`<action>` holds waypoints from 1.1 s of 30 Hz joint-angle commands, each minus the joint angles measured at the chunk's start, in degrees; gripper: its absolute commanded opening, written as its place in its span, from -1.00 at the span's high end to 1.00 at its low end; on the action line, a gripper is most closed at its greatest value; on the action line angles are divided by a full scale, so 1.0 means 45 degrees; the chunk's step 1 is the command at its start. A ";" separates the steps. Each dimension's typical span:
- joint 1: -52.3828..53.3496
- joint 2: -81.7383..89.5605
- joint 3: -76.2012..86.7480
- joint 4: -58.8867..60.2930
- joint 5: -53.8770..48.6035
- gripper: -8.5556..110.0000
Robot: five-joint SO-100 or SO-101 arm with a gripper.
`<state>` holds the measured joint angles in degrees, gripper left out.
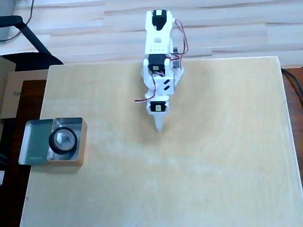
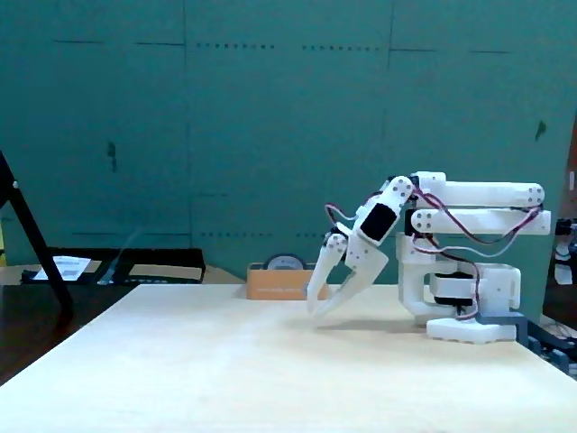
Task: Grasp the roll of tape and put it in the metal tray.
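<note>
Overhead view: the small black roll of tape with a pale see-through centre lies inside the shallow shiny silver rectangular metal tray, at the left edge of the frame, on the light wooden worktop. The white two-finger hand sits upper centre, well apart from the tray, tips pointing down-frame. In the fixed view the hand shows its fingers shut, tips just above the worktop, holding nothing; the roll peeks over the tray's tan side. Judgement: the roll looks light and stiff with a slick outer face; pinching across the ring wall, one finger in the hole, should hold best. Placement appears done.
</note>
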<state>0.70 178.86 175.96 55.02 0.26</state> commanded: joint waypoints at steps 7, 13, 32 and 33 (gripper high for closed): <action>-0.0176 0.3535 0.0117 -0.0117 -0.0137 0.86; -0.0156 0.3535 0.0117 -0.0117 -0.0137 0.86; -0.0293 0.3672 0.0137 0.0020 -0.0117 0.86; -0.0293 0.3652 0.0137 0.0020 -0.0117 0.86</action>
<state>-0.18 178.86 175.96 55.02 0.26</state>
